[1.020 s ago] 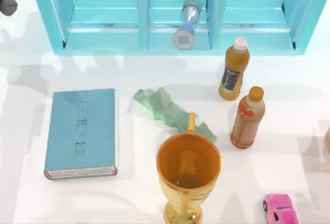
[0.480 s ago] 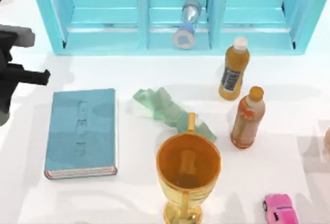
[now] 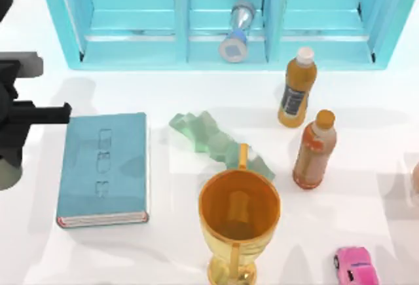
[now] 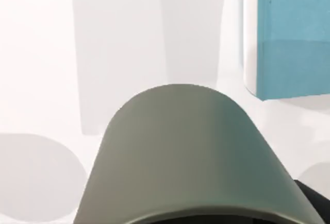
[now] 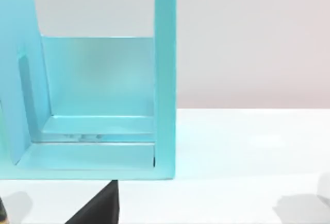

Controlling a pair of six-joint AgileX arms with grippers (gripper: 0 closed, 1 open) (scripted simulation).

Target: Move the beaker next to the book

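The left gripper (image 3: 65, 113) grips the beaker (image 4: 198, 154) in its fingers. The book (image 3: 103, 168) lies toward three o'clock, just beside. I cannot tell whether the right gripper's fingers are open or closed.

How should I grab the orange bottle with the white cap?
Hold the white-capped bottle around its straight middle, below the narrow neck. It stands upright, so a level grip from the side probably suits it best. Come from the top view's left, where the table is bare. The orange-capped bottle stands close on the other side.
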